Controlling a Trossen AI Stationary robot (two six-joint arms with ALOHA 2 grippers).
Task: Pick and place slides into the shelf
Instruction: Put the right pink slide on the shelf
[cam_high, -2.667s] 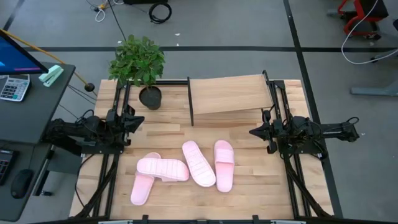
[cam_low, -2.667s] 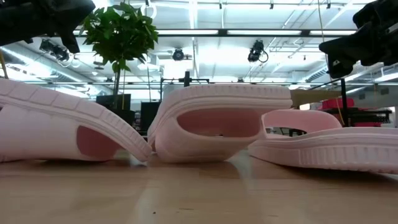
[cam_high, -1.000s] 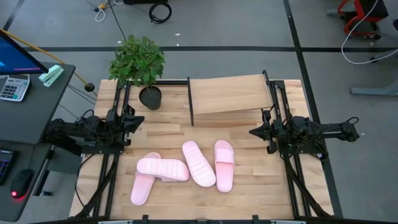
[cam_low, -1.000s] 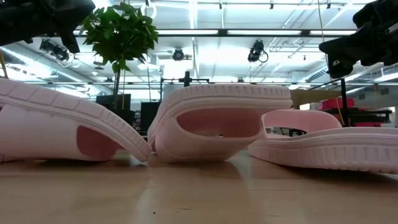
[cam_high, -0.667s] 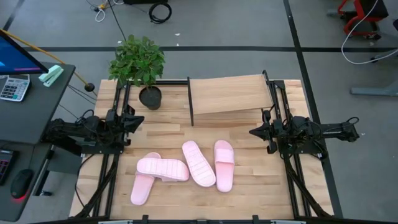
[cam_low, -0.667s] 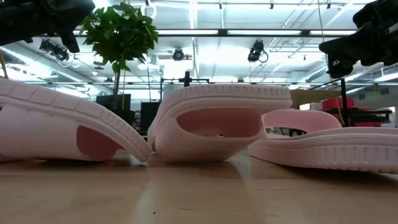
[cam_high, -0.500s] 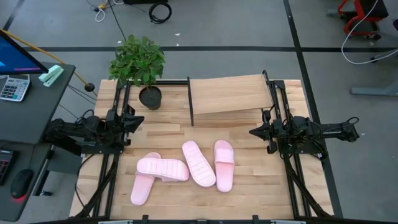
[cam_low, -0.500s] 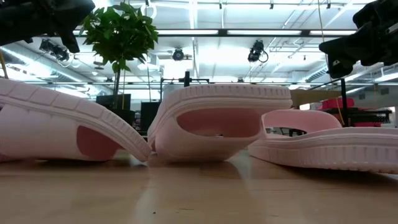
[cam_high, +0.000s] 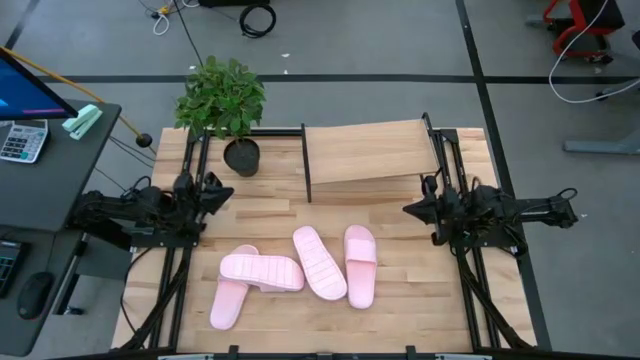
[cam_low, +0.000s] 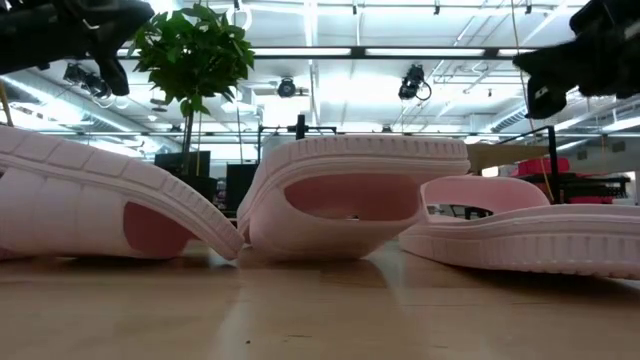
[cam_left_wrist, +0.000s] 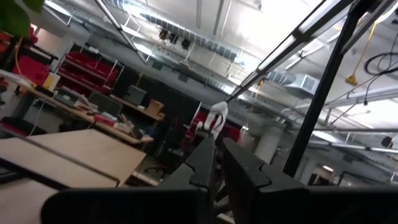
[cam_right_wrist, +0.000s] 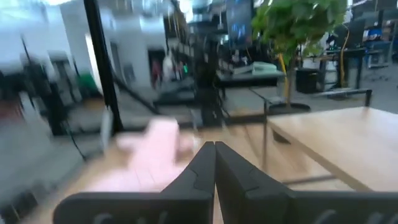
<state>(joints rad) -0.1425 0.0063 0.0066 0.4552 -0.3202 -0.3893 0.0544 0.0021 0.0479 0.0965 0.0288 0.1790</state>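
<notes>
I see four slides clustered at the table's near middle. Further back, the left gripper and right gripper hover at either side, fingers together, holding nothing. The shelf sits far centre.

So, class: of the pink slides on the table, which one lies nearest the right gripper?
The upright slide at the right end of the group, beside its slanted neighbour. It lies closest to the right gripper; the crossed pair sits farther left.
</notes>
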